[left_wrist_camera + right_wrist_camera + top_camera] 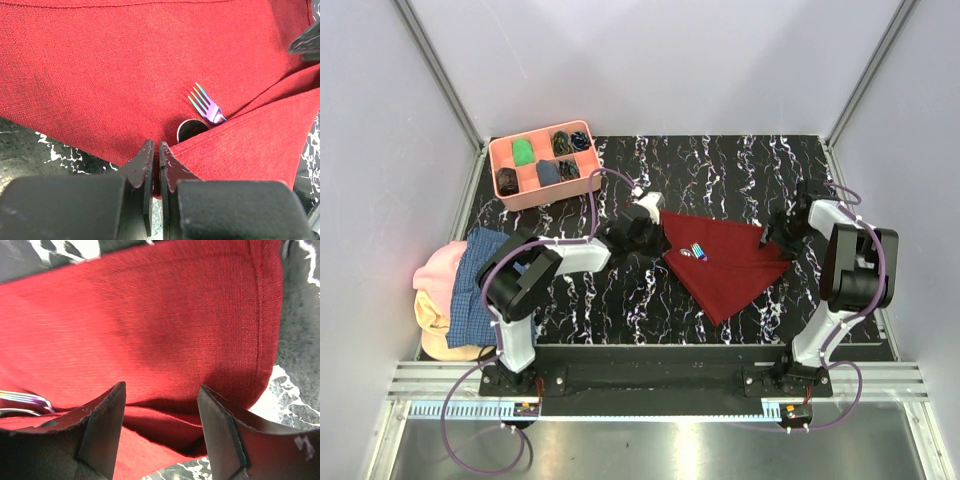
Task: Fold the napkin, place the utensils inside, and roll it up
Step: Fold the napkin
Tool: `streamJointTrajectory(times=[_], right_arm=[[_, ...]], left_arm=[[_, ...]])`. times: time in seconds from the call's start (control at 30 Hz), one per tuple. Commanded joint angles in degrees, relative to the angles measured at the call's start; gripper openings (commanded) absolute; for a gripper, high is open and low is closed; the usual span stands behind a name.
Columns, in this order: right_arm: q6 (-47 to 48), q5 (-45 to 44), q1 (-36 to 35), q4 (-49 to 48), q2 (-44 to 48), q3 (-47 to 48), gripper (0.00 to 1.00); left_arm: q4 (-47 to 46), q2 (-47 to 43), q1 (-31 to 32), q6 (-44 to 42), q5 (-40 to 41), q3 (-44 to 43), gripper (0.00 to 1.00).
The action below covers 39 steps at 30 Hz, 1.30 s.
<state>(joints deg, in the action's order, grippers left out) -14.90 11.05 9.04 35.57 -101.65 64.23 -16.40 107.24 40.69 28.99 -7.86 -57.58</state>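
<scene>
marbled table [620, 290] — napkin [730, 270], fork [206, 104]

The left arm [535, 272] rises from its base at the near edge, bends at a raised elbow and stretches its forearm low and to the right, toward the middle of the scene. At its end the left tool [156, 150] slants downward, its two fingers pressed together with a bare sliver between them, pinching a folded edge of the napkin [125, 75]. The right arm [855, 265] is folded more tightly, with its bulky upper link on the outer side and its forearm angled back inward to the left. The right tool [160, 415] points down and inward, its jaws spread wide, low over the same napkin and gripping nothing.
</scene>
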Motion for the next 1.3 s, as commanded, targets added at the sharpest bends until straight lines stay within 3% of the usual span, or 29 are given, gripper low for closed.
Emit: streamJointTrajectory(times=[0.0,0.47,0.97,1.07,1.1,1.27], right_arm=[[1.53,-1.73,0.28,7.14,-2.68,3.97,0.67],[2.59,-6.47,0.28,14.96,-5.41,6.26,0.66],[2.5,-10.79,0.28,15.49,-6.38,7.84,0.66],[2.15,-9.91,0.28,15.41,-4.89,8.19,0.67],[1.98,-9.3,0.28,15.23,-4.36,8.28,0.67],[1.54,-3.93,0.28,14.44,1.17,9.77,0.68]], left_arm=[[-3.37,-3.27,-0.52,-0.08,1.44,0.89,0.0],[-3.9,-2.91,-1.05,-0.34,1.18,0.98,0.0],[-2.94,-1.07,-2.01,-2.01,0.83,-1.13,0.0],[-2.14,-1.24,-2.36,-2.36,1.18,-2.44,0.17],[-1.88,-1.33,-2.45,-2.62,1.35,-2.88,0.28],[0.75,-1.86,-3.6,-3.59,2.67,-5.7,0.52]])
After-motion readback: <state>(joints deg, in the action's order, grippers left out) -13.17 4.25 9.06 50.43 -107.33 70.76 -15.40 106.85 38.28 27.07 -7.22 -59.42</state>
